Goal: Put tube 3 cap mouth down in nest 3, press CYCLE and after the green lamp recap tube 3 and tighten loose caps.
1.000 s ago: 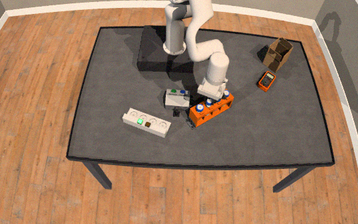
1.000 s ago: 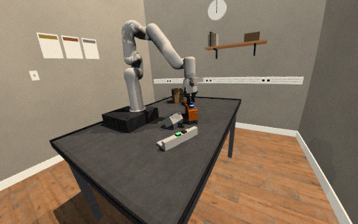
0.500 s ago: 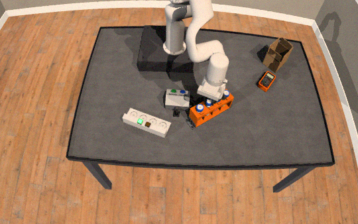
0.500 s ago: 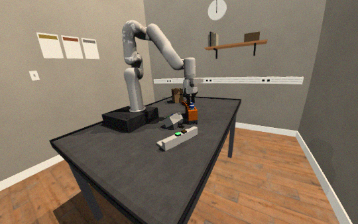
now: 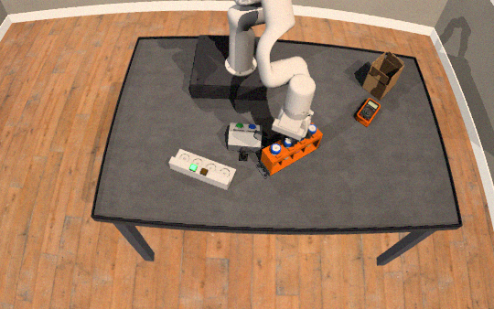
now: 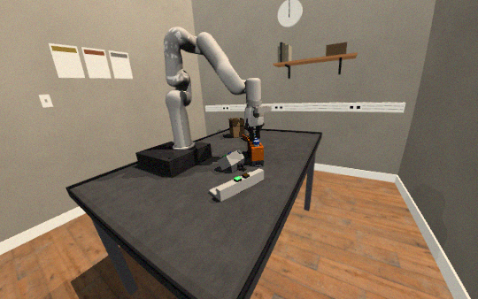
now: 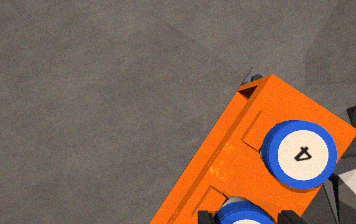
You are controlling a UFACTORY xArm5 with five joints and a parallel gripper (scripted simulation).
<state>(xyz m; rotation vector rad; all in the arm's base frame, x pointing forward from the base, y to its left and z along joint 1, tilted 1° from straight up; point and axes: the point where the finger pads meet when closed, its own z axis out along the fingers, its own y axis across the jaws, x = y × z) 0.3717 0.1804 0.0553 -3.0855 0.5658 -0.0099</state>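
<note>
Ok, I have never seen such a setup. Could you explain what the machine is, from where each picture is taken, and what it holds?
The white machine is a robot arm standing on a dark table. One picture looks down from above, one is taken from the side of the room, and one comes from a camera at the arm's wrist, looking down past its gripper. On the table lie an orange rack of blue-capped tubes, a white cap tray with a green lamp lit, a grey box with two keys, an orange meter and a cardboard box. The gripper is shut on the cap of tube 3, beside cap 4.
</note>
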